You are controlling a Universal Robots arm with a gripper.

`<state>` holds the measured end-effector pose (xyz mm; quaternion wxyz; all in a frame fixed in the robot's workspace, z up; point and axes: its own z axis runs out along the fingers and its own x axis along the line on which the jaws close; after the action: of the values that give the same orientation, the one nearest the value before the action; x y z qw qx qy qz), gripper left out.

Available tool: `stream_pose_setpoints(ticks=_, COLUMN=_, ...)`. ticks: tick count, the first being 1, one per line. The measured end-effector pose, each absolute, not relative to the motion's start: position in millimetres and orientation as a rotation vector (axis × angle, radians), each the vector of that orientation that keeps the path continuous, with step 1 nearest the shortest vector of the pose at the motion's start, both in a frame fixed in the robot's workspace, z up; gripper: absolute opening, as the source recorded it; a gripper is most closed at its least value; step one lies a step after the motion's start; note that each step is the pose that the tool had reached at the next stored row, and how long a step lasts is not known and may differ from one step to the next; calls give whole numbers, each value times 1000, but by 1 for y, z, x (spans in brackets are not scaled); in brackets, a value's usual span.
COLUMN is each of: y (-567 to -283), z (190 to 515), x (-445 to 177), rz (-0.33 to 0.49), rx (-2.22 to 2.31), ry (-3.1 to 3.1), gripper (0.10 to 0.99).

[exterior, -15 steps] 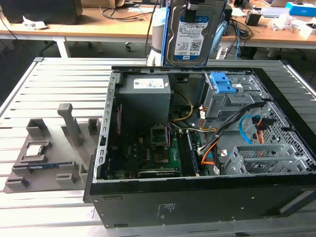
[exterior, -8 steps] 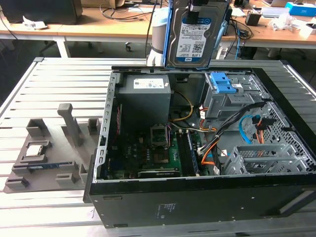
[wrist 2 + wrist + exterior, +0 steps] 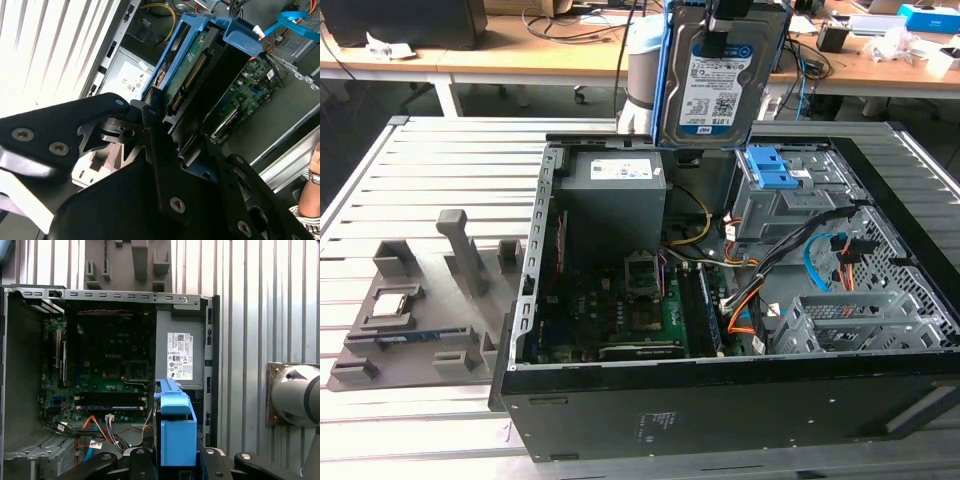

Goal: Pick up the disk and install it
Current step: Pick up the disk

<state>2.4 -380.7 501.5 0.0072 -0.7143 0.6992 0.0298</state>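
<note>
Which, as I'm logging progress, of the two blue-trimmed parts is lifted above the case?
The disk, blue rails on its edges, held up by the end effector; the grey cage with the blue latch sits inside the case.

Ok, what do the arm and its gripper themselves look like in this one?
The gripper is matt black metal, built from flat, angular linkage bars and broad plates pinned with round silver screw heads. In the exterior view the arm is a smooth, pale silver-grey cylinder. In the first wrist view a rounded silver-grey joint sits against a square brown plate.
</note>
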Motion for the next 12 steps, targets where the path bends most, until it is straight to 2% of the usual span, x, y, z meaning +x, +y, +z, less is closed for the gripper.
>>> stream_pose_setpoints(ticks=7, y=-417, z=501, x=2, rz=93, rx=-2234, ry=2186, gripper=365)
stream_pose_setpoints(ticks=12, y=-430, z=501, x=2, rz=93, rx=-2234, ry=2186, gripper=365)
